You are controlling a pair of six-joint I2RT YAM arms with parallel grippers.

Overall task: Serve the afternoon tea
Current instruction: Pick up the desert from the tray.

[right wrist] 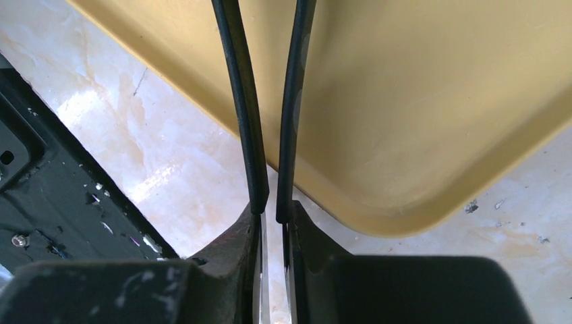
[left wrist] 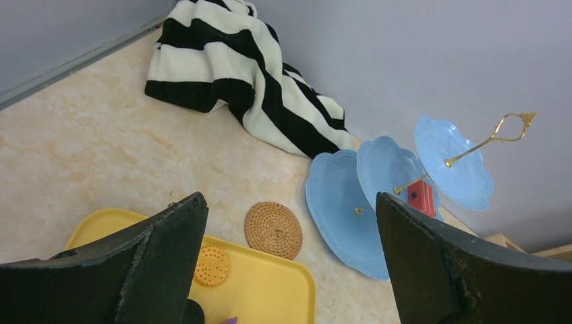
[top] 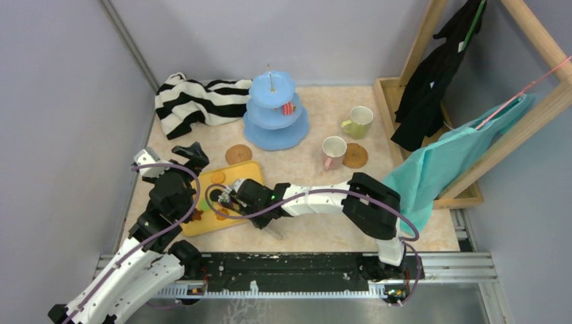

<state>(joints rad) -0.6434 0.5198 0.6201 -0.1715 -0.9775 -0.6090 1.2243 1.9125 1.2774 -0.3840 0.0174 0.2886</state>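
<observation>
The left gripper (left wrist: 290, 202) hung wide apart. The right gripper (right wrist: 265, 27) stood nearly together just beside the tray (right wrist: 418, 101); whether it held anything, I couldn't tell.

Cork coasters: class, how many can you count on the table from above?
2. One coaster lies between the yellow tray and the tiered stand; the other coaster lies beside the pink-handled cup. Others could be hidden from view.

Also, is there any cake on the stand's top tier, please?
No, the top tier is bare; the red piece lies on the middle tier.
</observation>
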